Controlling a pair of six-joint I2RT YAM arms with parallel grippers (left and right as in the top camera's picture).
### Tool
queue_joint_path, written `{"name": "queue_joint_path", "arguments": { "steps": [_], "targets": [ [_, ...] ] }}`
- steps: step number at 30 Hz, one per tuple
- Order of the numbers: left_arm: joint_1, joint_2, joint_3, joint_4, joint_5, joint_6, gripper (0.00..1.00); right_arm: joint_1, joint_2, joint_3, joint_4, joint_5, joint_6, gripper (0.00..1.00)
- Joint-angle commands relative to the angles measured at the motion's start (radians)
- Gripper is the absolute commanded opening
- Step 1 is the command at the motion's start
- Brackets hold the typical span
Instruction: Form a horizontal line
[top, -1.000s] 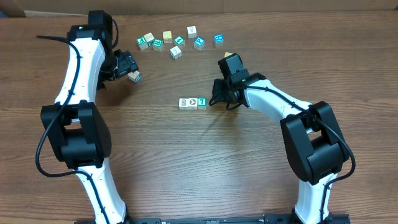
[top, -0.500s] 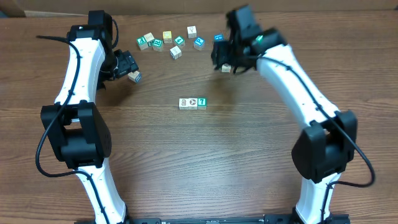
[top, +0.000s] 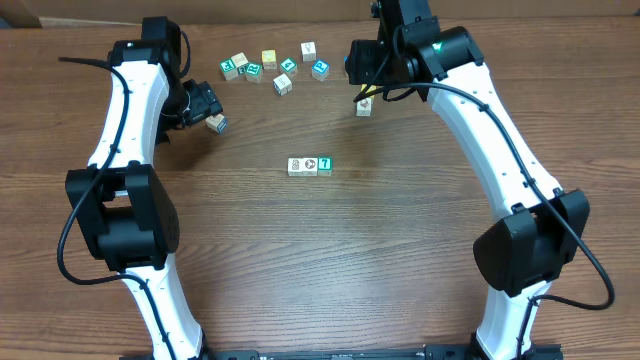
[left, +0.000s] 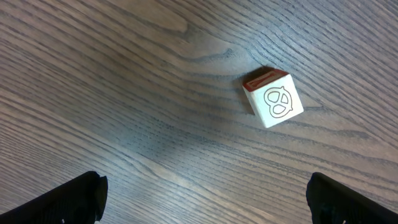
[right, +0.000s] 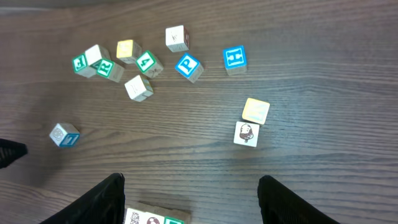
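The horizontal line: two white picture cubes; one teal.

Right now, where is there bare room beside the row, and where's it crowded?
The table is bare off both ends of the row and across its near side. Crowded: the loose cubes along the far edge.

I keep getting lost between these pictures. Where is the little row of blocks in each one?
Overhead: the row of cubes sits in the middle of the picture.
Right wrist: at the bottom edge, partly cut off.
Left wrist: not in it.
Shared landmark: the lone cube shows in all three.
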Motion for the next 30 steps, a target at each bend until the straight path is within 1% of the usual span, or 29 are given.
{"name": "queue_joint_path", "arguments": {
  "steps": [1, 4, 6, 7, 8, 9, 10, 21, 30],
  "targets": [
    [-0.008, 0.01, 0.015, 0.001, -0.005, 0.009, 1.0, 0.004, 0.052, -0.014, -0.012, 0.009, -0.007, 0.64],
    [-0.008, 0.01, 0.015, 0.001, -0.005, 0.009, 1.0, 0.013, 0.085, -0.014, -0.039, 0.009, -0.007, 0.58],
    [-0.008, 0.01, 0.015, 0.001, -0.005, 0.009, 1.0, 0.026, 0.104, -0.014, -0.052, 0.01, -0.007, 0.48],
    [-0.008, 0.01, 0.015, 0.001, -0.005, 0.009, 1.0, 0.033, 0.117, -0.014, -0.054, 0.01, -0.007, 0.4],
    [-0.008, 0.01, 0.015, 0.001, -0.005, 0.009, 0.99, 0.039, 0.126, -0.014, -0.053, 0.01, -0.008, 0.26],
    [-0.008, 0.01, 0.015, 0.001, -0.005, 0.009, 1.0, 0.046, 0.137, -0.014, -0.05, 0.01, -0.007, 0.08],
    [-0.008, 0.01, 0.015, 0.001, -0.005, 0.009, 1.0, 0.054, 0.149, -0.014, -0.045, 0.01, -0.007, 0.04],
    [-0.008, 0.01, 0.015, 0.001, -0.005, 0.009, 1.0, 0.109, 0.277, -0.014, -0.009, 0.01, -0.004, 0.04],
    [-0.008, 0.01, 0.015, 0.001, -0.005, 0.009, 1.0, 0.14, 0.328, -0.014, 0.009, 0.009, 0.001, 0.04]
  ]
}}
